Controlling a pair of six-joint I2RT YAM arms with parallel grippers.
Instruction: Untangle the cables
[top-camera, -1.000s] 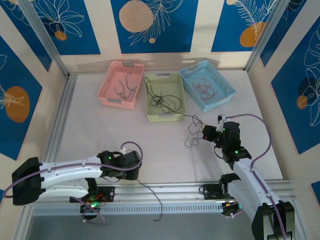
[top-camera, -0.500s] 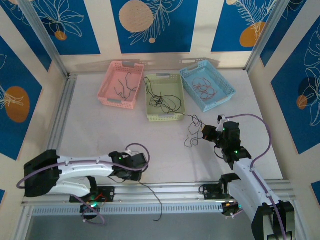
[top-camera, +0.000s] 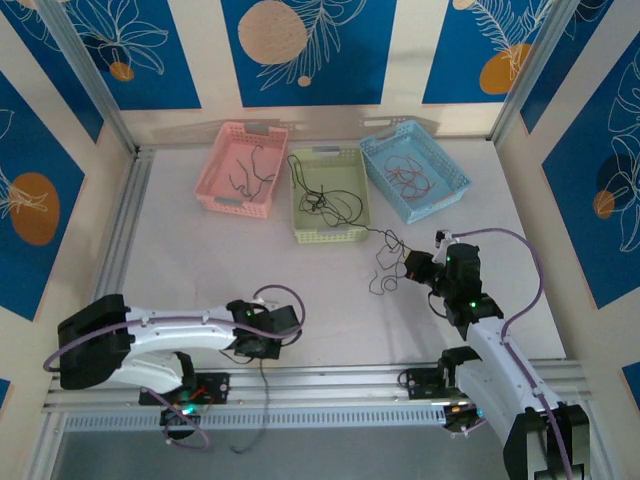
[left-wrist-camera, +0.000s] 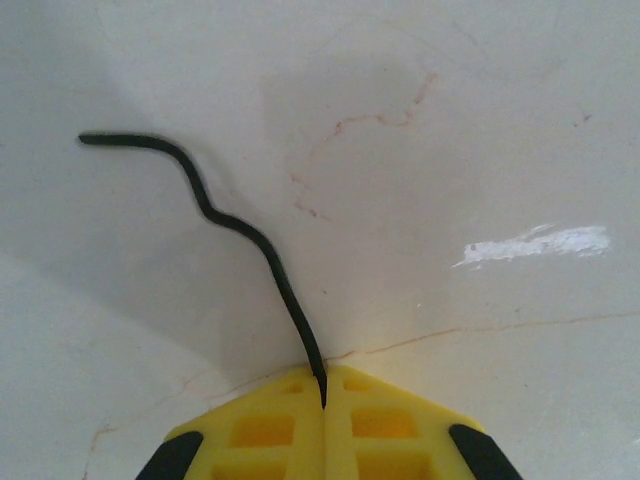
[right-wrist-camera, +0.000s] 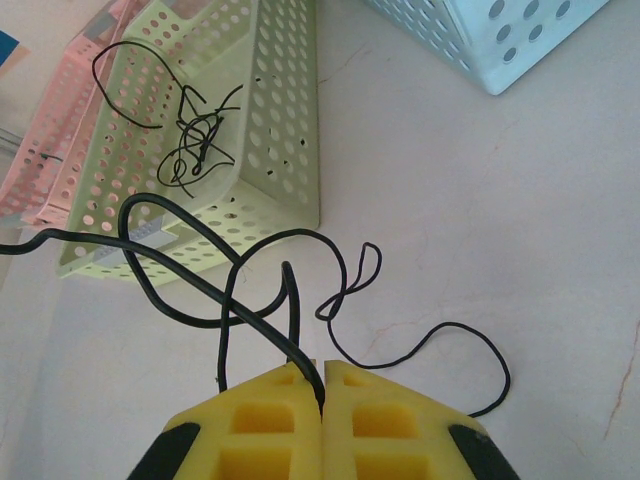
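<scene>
The left arm lies low along the near edge of the table (top-camera: 200, 260), elbow bent. The left gripper (top-camera: 272, 338) is pinched tight on the end of a black wire (left-wrist-camera: 275, 268). In the wrist view its yellow fingers (left-wrist-camera: 265, 432) meet with no gap, and the wire snakes away over the bare surface. From above, the rest of the wire trails down across the metal rail (top-camera: 340, 385) at the front. The right arm reaches up from its base toward the middle. The right gripper (right-wrist-camera: 322, 385) is likewise clamped closed, on a looped black cable (right-wrist-camera: 450, 324) that lies on the table just in front of the green basket (right-wrist-camera: 270, 110). A black knot (right-wrist-camera: 195, 145) sits inside that basket. The pink basket (top-camera: 215, 170) to its left holds a few dark strands (top-camera: 250, 170), and the blue basket (top-camera: 452, 180) to its right holds reddish wires (top-camera: 405, 175). The table is pale and faintly veined. The walls carry blue panels with white leaves and orange discs.
</scene>
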